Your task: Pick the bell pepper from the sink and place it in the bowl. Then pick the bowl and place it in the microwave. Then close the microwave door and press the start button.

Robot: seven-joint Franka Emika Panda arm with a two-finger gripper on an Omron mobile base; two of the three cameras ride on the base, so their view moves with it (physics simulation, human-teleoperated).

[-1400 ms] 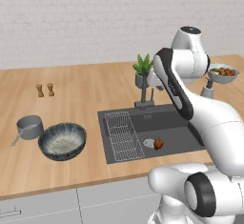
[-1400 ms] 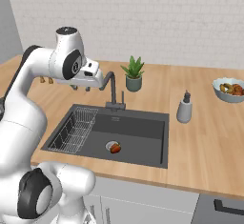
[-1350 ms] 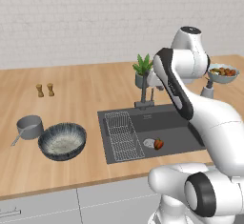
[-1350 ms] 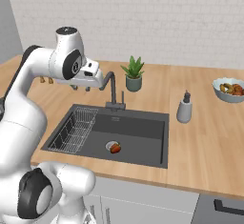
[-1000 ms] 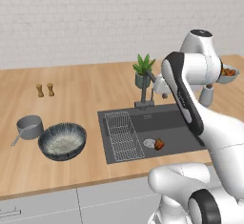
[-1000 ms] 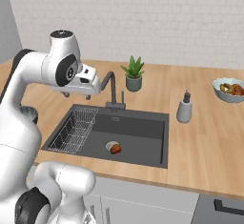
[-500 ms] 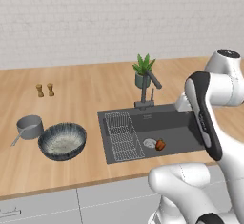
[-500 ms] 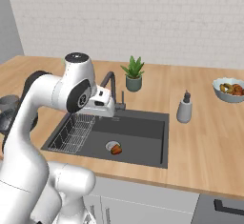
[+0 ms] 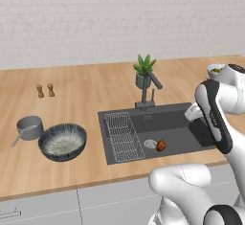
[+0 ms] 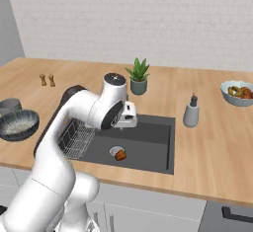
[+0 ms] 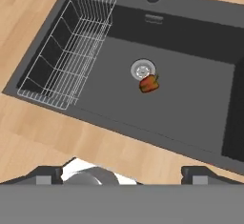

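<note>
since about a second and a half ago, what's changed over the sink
The arm has swung down from high above the counter toward the sink, so the hand now hangs low over the basin, open and empty, looking down at the bell pepper. Nothing was taken hold of or let go. The pepper lies beside the drain as before, and the bowl, pot and plant have not moved.

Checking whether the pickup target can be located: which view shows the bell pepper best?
The hand view: it looks straight down into the sink, with the bell pepper unobstructed beside the drain. The left base view shows it small and low next to the wire rack; the right base view shows it just below the arm.
</note>
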